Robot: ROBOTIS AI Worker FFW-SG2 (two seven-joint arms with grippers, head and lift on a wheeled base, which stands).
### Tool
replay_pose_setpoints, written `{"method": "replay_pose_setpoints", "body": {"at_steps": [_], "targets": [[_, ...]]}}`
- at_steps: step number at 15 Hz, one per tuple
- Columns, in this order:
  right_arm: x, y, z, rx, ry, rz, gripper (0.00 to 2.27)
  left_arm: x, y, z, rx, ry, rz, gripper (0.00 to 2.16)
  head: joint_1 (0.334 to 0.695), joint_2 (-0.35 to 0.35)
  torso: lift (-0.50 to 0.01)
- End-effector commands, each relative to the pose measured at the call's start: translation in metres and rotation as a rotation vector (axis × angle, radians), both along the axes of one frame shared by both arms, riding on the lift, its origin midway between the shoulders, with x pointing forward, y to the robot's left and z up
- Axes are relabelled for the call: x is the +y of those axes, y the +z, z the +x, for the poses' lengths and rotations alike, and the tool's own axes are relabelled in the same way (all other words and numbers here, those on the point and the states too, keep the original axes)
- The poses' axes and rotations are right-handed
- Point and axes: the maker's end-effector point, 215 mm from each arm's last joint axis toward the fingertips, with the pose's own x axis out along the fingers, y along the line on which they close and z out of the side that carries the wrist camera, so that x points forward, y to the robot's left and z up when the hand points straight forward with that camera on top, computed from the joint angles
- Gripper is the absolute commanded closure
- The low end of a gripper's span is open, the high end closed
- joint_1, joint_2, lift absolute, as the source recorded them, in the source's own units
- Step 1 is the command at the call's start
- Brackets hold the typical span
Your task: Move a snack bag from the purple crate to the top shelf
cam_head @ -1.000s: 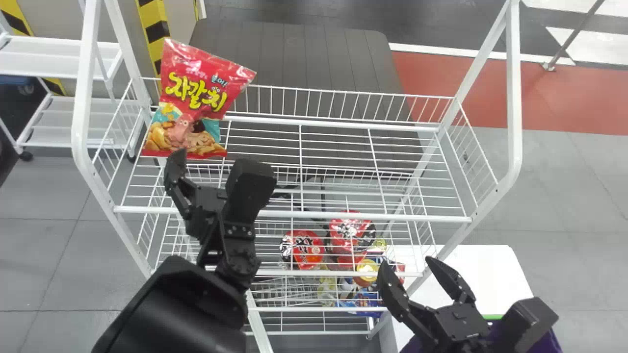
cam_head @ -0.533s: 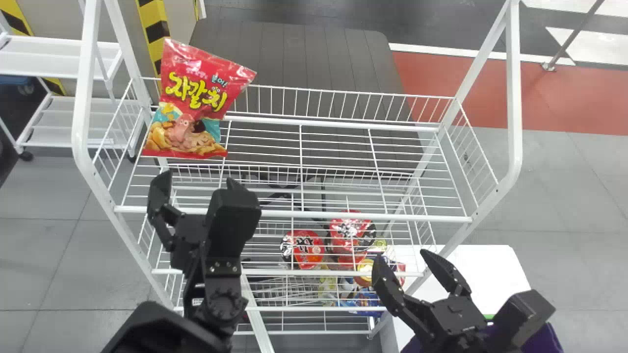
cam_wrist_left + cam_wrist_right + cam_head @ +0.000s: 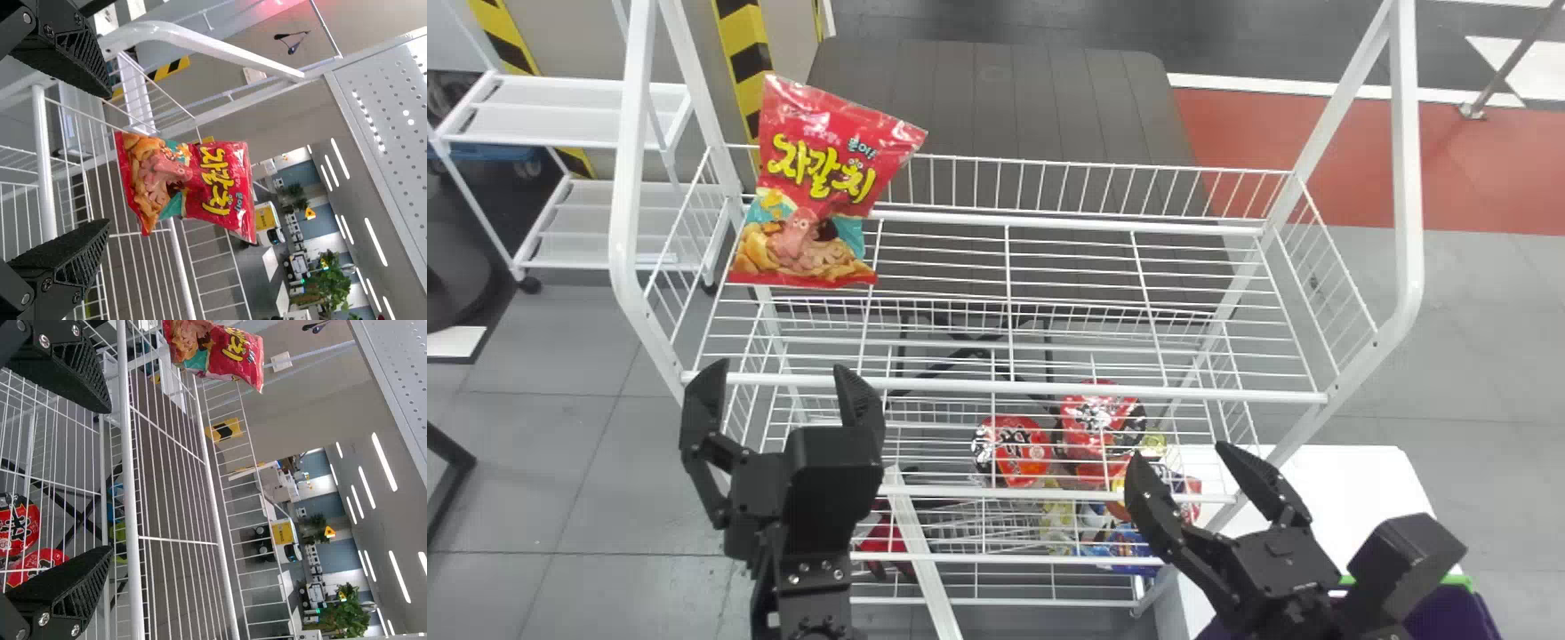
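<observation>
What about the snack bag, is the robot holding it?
No, the snack bag rests on the top shelf, apart from the left gripper and the right gripper.

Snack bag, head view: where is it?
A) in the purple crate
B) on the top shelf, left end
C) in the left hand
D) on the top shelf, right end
B: the snack bag is at the left end of the top shelf, and the left hand is open, apart from it.
</observation>
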Motion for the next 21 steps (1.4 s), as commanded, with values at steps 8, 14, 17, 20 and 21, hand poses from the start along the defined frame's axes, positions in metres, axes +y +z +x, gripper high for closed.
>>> {"method": "replay_pose_setpoints", "body": {"at_steps": [8,14,17,20,21], "targets": [[0.020,0.006,0.010,-0.017,0.013,-0.033,0.07,0.086,0.000,0.007,-0.053,0.067,-0.090,0.17,0.695,0.068,0.000],[0.024,0.011,0.013,-0.044,-0.006,-0.062,0.07,0.123,-0.007,0.011,-0.093,0.021,-0.231,0.16,0.695,0.137,0.000],[0.020,0.016,0.012,-0.081,-0.029,-0.061,0.07,0.136,-0.018,0.009,-0.072,0.022,-0.263,0.16,0.695,0.165,0.000],[0.024,0.019,0.011,-0.095,-0.020,-0.080,0.07,0.146,-0.034,0.003,-0.040,0.034,-0.253,0.16,0.695,0.179,0.000],[0.024,0.019,0.011,-0.093,-0.024,-0.081,0.07,0.149,-0.036,0.001,-0.035,0.031,-0.251,0.16,0.695,0.185,0.000]]}}
